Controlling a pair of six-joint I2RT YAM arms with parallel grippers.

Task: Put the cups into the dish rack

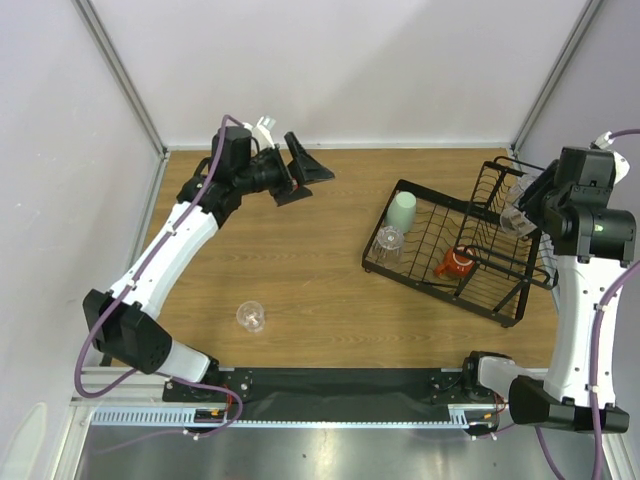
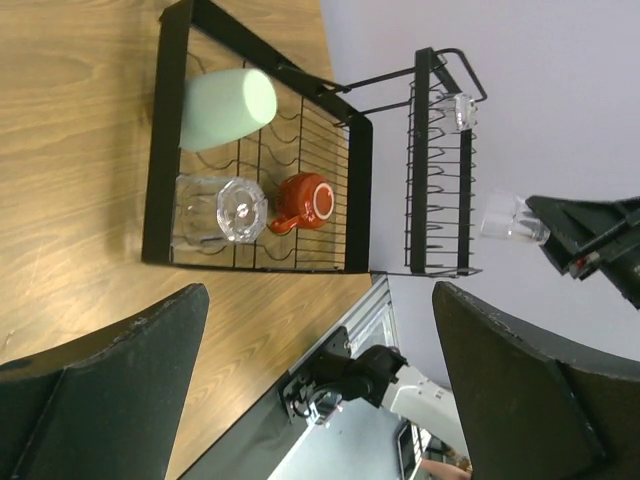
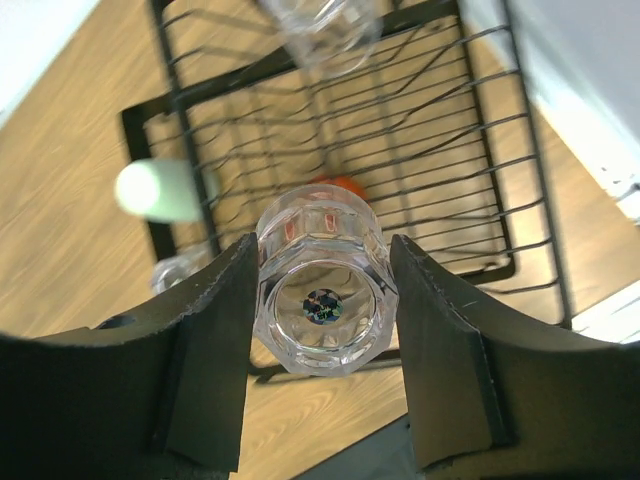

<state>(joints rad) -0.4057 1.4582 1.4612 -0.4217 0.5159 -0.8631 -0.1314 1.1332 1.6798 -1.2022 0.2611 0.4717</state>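
Note:
The black wire dish rack (image 1: 412,268) stands at the right of the table. In its tray lie a mint-green cup (image 1: 402,211), a clear tumbler (image 1: 388,243) and an orange-red mug (image 1: 455,264). Another clear tumbler (image 2: 462,110) sits on the taller wire section. My right gripper (image 3: 322,300) is shut on a clear tumbler (image 3: 322,285) and holds it above that taller section. One more clear tumbler (image 1: 250,316) stands on the table at the front left. My left gripper (image 1: 318,182) hangs open and empty in the air at the back left, facing the rack.
White walls close the table at the back and both sides. The arm bases and a black strip line the near edge (image 1: 340,385). Bare wood lies between the loose tumbler and the rack.

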